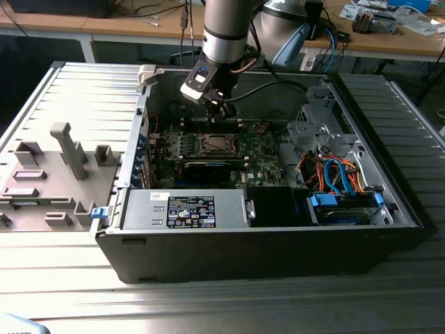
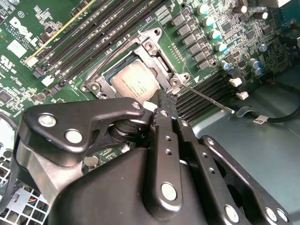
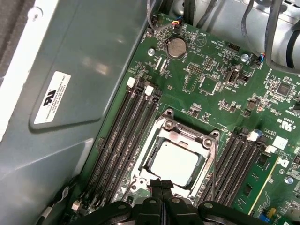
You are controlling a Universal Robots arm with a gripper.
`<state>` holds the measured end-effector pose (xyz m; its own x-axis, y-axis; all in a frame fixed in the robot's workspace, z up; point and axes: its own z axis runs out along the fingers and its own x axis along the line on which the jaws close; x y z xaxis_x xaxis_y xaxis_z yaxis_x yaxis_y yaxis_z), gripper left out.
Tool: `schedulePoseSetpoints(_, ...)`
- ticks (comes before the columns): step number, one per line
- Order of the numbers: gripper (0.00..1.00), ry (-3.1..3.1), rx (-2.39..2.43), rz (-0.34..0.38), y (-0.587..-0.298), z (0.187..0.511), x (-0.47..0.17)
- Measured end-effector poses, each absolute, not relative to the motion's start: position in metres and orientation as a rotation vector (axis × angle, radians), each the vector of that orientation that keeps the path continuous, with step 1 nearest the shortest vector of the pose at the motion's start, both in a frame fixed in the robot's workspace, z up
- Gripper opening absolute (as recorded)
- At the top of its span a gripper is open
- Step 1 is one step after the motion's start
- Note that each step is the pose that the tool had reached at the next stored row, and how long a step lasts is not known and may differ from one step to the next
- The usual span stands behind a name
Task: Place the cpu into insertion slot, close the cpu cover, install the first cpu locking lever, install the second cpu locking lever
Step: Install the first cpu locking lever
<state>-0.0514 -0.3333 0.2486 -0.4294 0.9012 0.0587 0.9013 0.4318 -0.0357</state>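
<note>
Hovering my gripper (image 3: 161, 185) over one edge of the cpu cover (image 3: 187, 133), fingers pressed together, empty; the cpu (image 3: 176, 161) sits framed, memory slots (image 3: 126, 136) crowding both sides.

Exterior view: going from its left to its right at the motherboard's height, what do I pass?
Grey fixture tray → the case's left wall → insertion slot → orange and blue cables → ribbed metal table past the case.
</note>
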Motion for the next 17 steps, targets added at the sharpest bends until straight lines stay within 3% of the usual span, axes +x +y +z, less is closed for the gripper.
schedulePoseSetpoints(17, 0.11, -2.638, -1.576, 0.001, -0.3333, 0.2485, -0.0514)
